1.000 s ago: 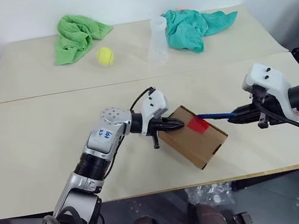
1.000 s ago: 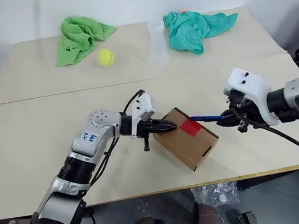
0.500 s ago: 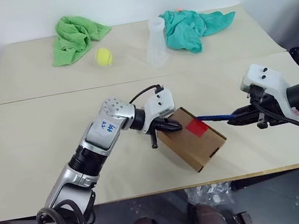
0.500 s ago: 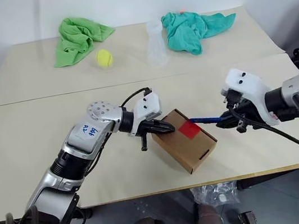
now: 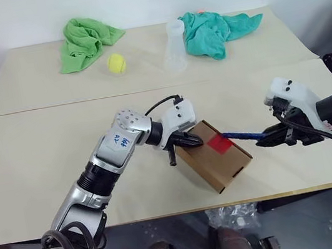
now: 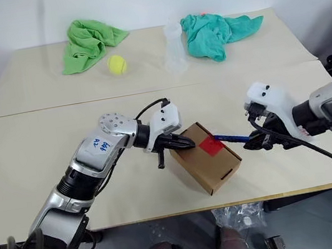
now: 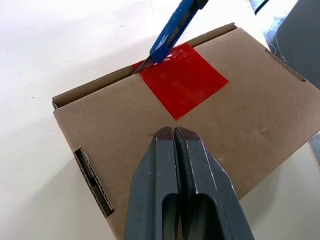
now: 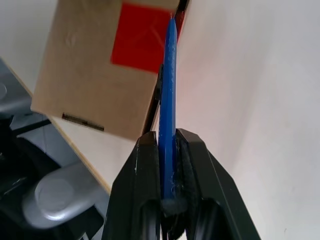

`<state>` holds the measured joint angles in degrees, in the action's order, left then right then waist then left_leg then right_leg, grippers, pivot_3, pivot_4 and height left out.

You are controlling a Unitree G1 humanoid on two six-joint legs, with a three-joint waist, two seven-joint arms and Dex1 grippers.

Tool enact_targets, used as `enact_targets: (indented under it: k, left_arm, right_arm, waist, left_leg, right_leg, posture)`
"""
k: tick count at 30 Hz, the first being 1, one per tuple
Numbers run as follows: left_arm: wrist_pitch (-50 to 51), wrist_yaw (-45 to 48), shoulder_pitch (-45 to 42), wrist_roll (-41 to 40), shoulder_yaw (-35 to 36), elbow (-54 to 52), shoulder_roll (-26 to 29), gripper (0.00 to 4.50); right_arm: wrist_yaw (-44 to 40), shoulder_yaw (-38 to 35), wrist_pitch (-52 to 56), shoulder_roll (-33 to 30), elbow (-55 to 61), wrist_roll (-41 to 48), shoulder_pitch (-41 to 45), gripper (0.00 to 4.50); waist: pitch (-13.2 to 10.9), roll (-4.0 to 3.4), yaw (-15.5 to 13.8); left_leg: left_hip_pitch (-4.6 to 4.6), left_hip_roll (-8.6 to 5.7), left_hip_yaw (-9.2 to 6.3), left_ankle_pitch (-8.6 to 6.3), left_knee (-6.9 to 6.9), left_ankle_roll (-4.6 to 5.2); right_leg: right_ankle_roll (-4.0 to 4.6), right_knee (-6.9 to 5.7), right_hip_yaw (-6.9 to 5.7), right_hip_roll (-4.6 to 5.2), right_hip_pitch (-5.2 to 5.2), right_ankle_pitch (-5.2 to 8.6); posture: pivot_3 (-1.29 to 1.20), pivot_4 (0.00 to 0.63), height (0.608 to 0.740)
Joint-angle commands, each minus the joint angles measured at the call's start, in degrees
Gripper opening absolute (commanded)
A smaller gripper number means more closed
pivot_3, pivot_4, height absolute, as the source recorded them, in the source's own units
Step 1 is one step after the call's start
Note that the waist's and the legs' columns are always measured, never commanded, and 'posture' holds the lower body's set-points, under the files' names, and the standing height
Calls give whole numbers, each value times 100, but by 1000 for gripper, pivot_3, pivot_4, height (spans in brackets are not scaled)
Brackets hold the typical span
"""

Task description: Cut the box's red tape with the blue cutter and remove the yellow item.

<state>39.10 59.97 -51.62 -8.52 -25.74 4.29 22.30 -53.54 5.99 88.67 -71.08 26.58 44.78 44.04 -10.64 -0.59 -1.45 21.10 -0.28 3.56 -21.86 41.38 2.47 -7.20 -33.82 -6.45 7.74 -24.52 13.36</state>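
The right gripper [image 6: 258,141] clamps the blue cutter [image 6: 231,139], blade tip ahead at the red tape [image 7: 182,79] edge, while the closed left gripper [image 7: 176,137] steadies the box [image 5: 216,162].

right tool [image 5: 268,140] holds the blue cutter [image 5: 241,135] at the red tape [image 5: 219,143] on the box [image 5: 216,161].

box [image 5: 215,161] near table's [image 5: 27,165] front edge; tape [image 5: 220,144] on its lid; cutter [image 5: 243,135] right, tip at tape edge. Behind: ball [image 5: 116,63], two cloths [image 5: 84,39] [image 5: 214,28], cup [image 5: 174,46] between them.
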Motion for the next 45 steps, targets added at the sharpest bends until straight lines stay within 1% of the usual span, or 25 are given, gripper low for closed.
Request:
enact_targets:
  k: [1,9,18,24,30,34,36,39,41,42,43,45]
  left_arm:
    - [302,-112,223,333,-400,261,40,89]
    - [359,-181,245,328,-376,275,39,89]
    - [359,-235,240,345,-362,355,-7,89]
    - [314,-266,208,371,-337,483,-52,89]
    - [199,-270,162,402,-322,681,-96,89]
    - [48,-244,117,431,-344,880,-148,89]
    - [-27,-230,96,444,-355,970,-168,89]
    - [-140,-208,53,461,-363,1119,-204,89]
    - [-244,-182,21,478,-380,1224,-230,89]
    - [-301,-170,4,489,-387,1282,-247,89]
    - [-360,-163,-5,495,-387,1328,-264,89]
    - [-426,-141,-14,506,-399,1376,-283,89]
  right_arm:
    - [-209,159,164,-24,148,286,28,313]
    - [-301,139,309,-160,243,408,77,313]
    - [-429,-76,367,-562,522,744,-118,313]
    - [-529,-409,286,-911,727,921,-493,313]
    - [-644,-909,144,-1287,878,1062,-968,313]
    - [-638,-1724,233,-1410,779,1204,-1074,313]
    - [-549,-2120,264,-1354,696,1233,-1085,313]
    - [-463,-2690,310,-1239,663,1306,-1217,313]
    - [-348,-3230,289,-1076,726,1203,-1522,313]
    - [-212,-3523,213,-893,732,1052,-1716,313]
    - [-47,-3792,58,-674,740,871,-1924,313]
    - [293,-4212,-389,-202,781,443,-2419,313]
  waist:
    - [6,2,0]
    - [21,6,2]
    - [23,8,-11]
    - [25,11,-29]
    - [36,18,-30]
    - [42,17,-35]
    - [43,18,-34]
    - [46,24,-45]
    - [50,31,-64]
    - [52,33,-78]
    - [63,52,-95]
    - [68,58,-113]
  left_leg:
    - [0,0,0,0,0,0]
    - [-3,0,1,0,0,0]
    - [-2,-1,-1,-1,0,0]
    - [-2,-3,-6,-2,0,2]
    - [-4,-3,-8,-3,2,3]
    - [-5,-6,-8,-2,4,6]
    - [-5,-6,-7,0,5,8]
    - [-5,-6,-8,1,6,9]
    - [-2,-6,-8,3,5,13]
    - [-3,-6,-6,3,6,13]
    - [-3,-7,-6,4,6,15]
    - [-3,-7,-4,5,8,15]
  right_leg:
    - [0,0,0,0,0,0]
    - [1,-1,1,0,1,0]
    - [2,6,1,5,2,0]
    - [2,6,3,8,5,0]
    - [2,19,6,13,8,0]
    - [7,19,15,32,9,-2]
    - [16,19,16,61,9,-8]
    - [20,23,13,65,13,-15]
    - [22,33,13,67,14,-31]
    - [20,36,13,68,17,-36]
    - [19,39,13,69,18,-40]
    - [19,40,15,70,19,-48]
  posture:
    - [0,150,740]
    - [0,150,740]
    - [0,150,740]
    - [0,150,740]
    - [0,150,740]
    - [0,150,740]
    - [0,150,740]
    - [0,150,740]
    - [0,150,740]
    - [0,150,740]
    - [0,150,740]
    - [0,150,740]
